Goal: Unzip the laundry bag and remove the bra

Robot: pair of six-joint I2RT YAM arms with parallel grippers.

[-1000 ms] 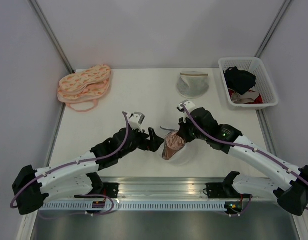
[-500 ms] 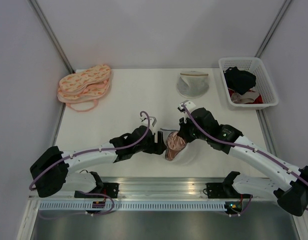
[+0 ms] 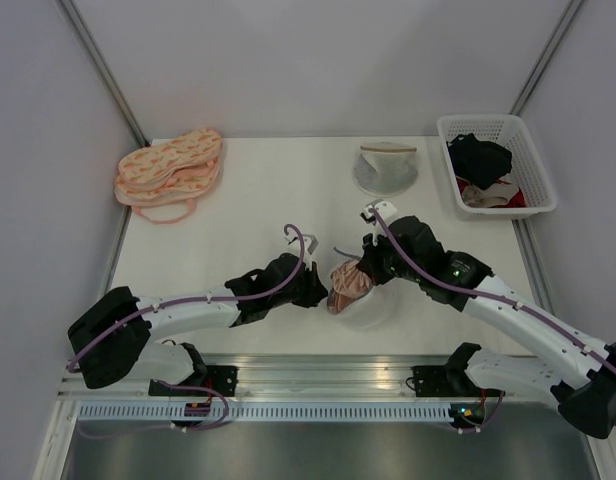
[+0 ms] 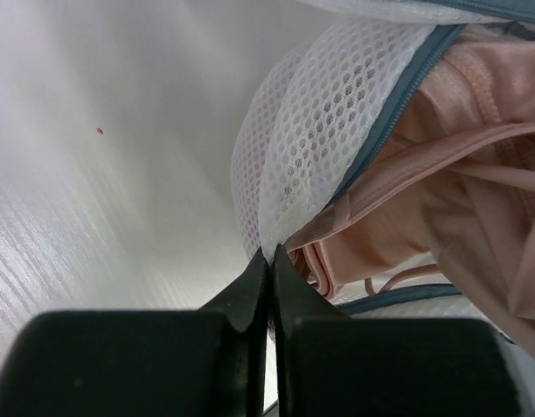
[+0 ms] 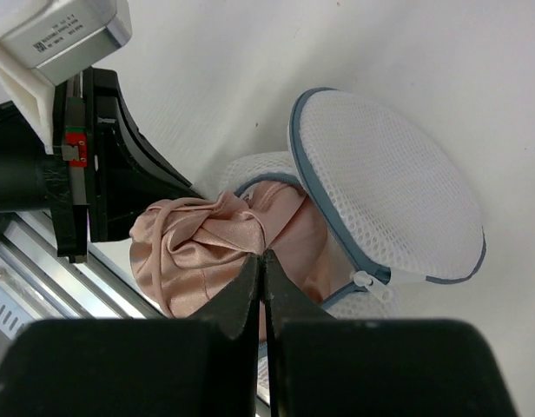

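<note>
The white mesh laundry bag (image 3: 370, 305) lies unzipped near the table's front edge, and its grey-blue zip rim (image 5: 313, 200) gapes wide. The pale pink bra (image 3: 348, 285) bulges out of the opening. My right gripper (image 5: 263, 254) is shut on a fold of the bra (image 5: 207, 248), pinching it at the fingertips. My left gripper (image 4: 271, 250) is shut on the edge of the mesh (image 4: 324, 130) of the laundry bag, beside the bra (image 4: 441, 191). From above, the left gripper (image 3: 320, 292) sits just left of the bag and the right gripper (image 3: 360, 272) just over it.
A stack of peach patterned bras (image 3: 168, 170) lies at the back left. A greyer round mesh bag (image 3: 385, 168) sits at the back centre. A white basket (image 3: 533, 195) of dark clothes stands at the back right. The table's front rail (image 3: 318, 370) is close in front of the bag.
My left arm came down to the bag and its jaws closed on the mesh edge. The right gripper kept its hold on the bra, which has come slightly further out.
</note>
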